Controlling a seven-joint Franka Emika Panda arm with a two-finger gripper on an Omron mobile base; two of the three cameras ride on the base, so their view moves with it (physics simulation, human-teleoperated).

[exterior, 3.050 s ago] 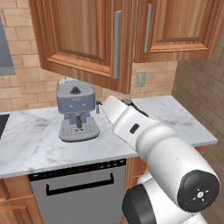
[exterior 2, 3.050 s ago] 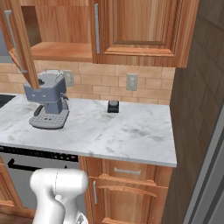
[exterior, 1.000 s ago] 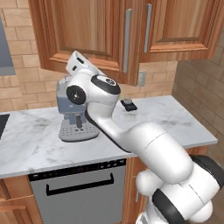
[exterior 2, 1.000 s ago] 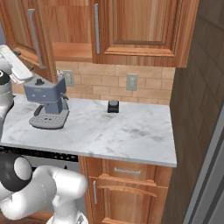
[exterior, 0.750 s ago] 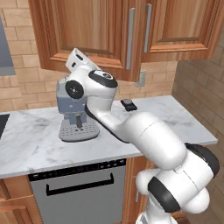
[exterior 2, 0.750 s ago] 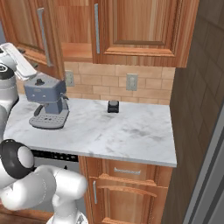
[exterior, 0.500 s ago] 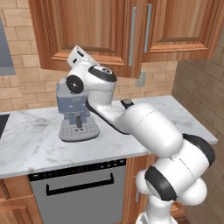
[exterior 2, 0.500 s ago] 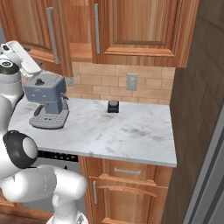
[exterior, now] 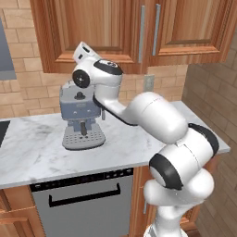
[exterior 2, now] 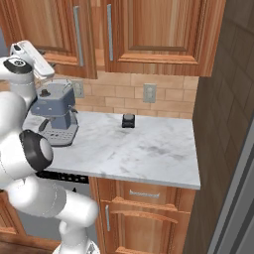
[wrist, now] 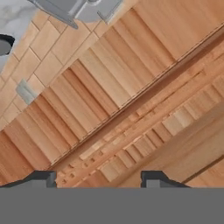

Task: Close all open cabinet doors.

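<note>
The left cabinet door [exterior: 95, 32] above the desk [exterior 2: 144, 149] looks nearly shut. The pincer [wrist: 98, 179], open with nothing between its tips, sits against its lower frame. A steady, flat push should seat it without slipping off.

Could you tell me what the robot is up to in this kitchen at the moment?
The white arm is reaching up over the coffee machine with its hand close against the underside of the upper left cabinet door, apparently pushing it shut. The hand holds nothing and its fingers are spread apart. From the left base view the door looks nearly flush with the right cabinet door; from the right base view it looks slightly ajar.
</note>
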